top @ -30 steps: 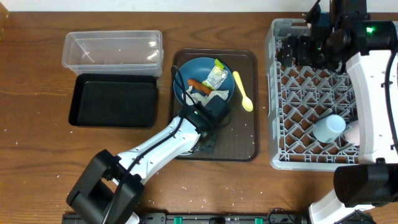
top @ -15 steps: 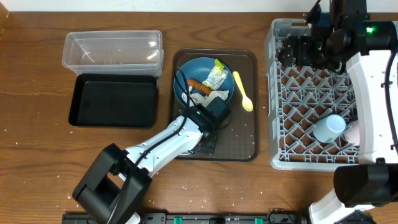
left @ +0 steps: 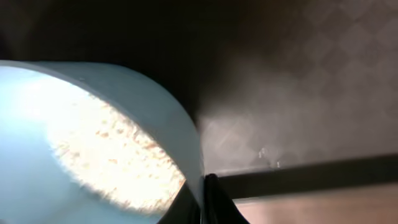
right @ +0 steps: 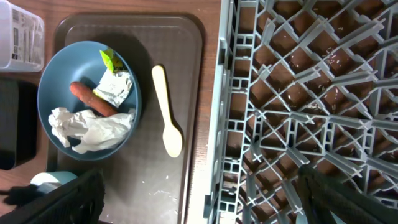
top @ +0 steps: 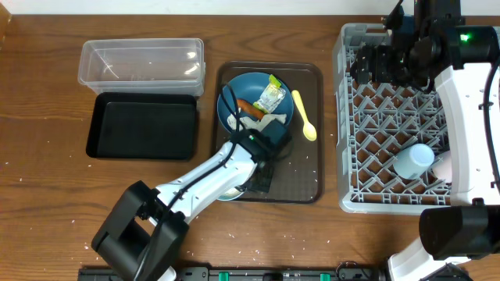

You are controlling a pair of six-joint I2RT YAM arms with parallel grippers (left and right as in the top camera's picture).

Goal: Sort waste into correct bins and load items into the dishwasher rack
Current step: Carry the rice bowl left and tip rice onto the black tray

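My left gripper (left: 205, 193) is shut on the rim of the light-blue bowl (left: 143, 106), which holds white rice grains (left: 112, 149); in the overhead view the gripper (top: 262, 144) is over the brown serving tray (top: 301, 168), hiding most of the bowl. The dark-blue dish (top: 234, 90) holds the sausage (top: 248, 107), crumpled tissue (top: 262, 121) and green-and-white wrapper (top: 271, 95). The yellow spoon (top: 305, 117) lies beside it. My right gripper (right: 199, 199) is open and empty over the left edge of the grey rack (top: 391, 117). A light-blue cup (top: 412, 160) and a pink cup (top: 444, 165) stand in the rack.
The clear tub (top: 141, 62) and the black tray (top: 141, 129) sit left of the serving tray. The right wrist view shows the dish (right: 53, 74), the spoon (right: 166, 112) and the rack (right: 298, 93). White crumbs lie scattered on the wooden table.
My left arm has shifted slightly on the serving tray, and a pale edge of the bowl now shows below it. The right arm has not moved.
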